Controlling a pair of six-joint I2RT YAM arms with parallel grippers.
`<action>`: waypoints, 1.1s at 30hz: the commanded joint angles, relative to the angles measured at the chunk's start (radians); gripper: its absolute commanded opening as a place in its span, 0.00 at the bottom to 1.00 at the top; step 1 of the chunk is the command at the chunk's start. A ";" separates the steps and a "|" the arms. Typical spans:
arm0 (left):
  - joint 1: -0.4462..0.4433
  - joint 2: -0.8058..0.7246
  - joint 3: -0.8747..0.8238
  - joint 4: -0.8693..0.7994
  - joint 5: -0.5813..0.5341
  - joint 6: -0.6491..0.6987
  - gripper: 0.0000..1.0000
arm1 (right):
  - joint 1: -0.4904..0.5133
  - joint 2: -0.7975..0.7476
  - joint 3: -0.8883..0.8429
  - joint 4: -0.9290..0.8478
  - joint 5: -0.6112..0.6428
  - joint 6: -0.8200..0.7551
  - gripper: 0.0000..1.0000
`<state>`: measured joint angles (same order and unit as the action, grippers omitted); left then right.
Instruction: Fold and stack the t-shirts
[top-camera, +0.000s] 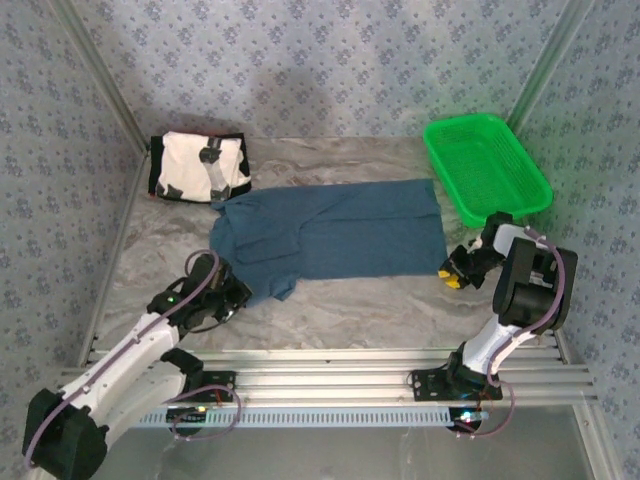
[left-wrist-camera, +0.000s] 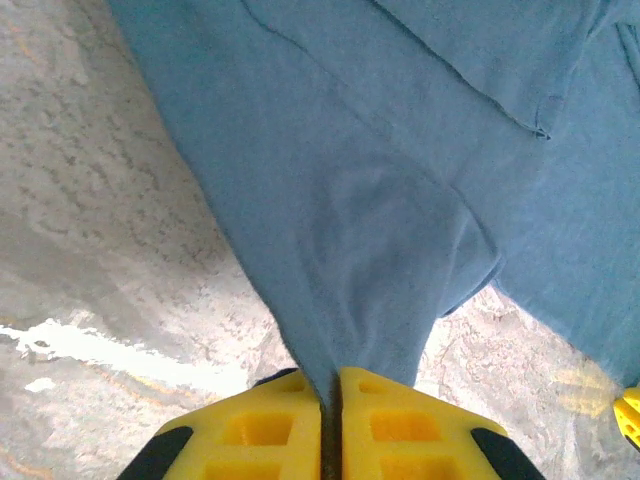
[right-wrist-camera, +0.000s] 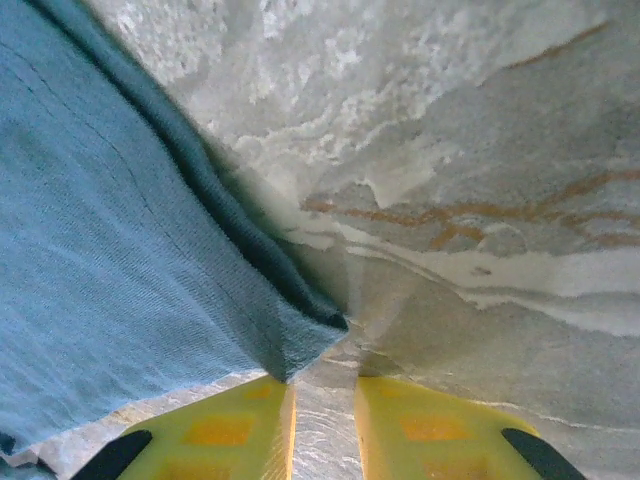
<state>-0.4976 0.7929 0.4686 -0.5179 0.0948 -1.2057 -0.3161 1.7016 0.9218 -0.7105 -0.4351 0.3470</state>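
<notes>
Close up, pinches the near-left end of the dark teal t-shirt (left-wrist-camera: 350, 200) with the left tool (left-wrist-camera: 332, 378), shut tight on a gathered fold. Holds the right tool (right-wrist-camera: 325, 390) slightly parted above bare counter (right-wrist-camera: 480, 200), the shirt's near-right corner just beside the gap, not clamped. Has that shirt spread flat mid-counter, a folded cream-white t-shirt (top-camera: 195, 165) far left, a green basket (top-camera: 485, 165) far right.

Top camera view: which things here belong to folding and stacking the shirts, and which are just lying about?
Belong to the job:
teal-blue t-shirt, spread out
cream-white t-shirt, folded, far left
left gripper, shut on the teal-blue t-shirt
right gripper, jaws apart at that shirt's corner

Just lying about:
green basket, far right
</notes>
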 joint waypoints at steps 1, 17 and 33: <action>0.009 -0.030 0.010 -0.068 -0.012 -0.029 0.11 | 0.045 0.037 0.021 0.245 -0.085 -0.007 0.32; 0.069 -0.017 0.080 -0.034 0.060 -0.038 0.10 | 0.060 0.026 0.085 0.156 -0.034 0.000 0.43; 0.092 -0.033 0.132 -0.065 0.088 -0.044 0.10 | 0.067 0.114 0.144 0.115 -0.030 -0.019 0.18</action>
<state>-0.4114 0.7788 0.5640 -0.5465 0.1612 -1.2171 -0.2478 1.8011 1.0649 -0.5987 -0.4603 0.3256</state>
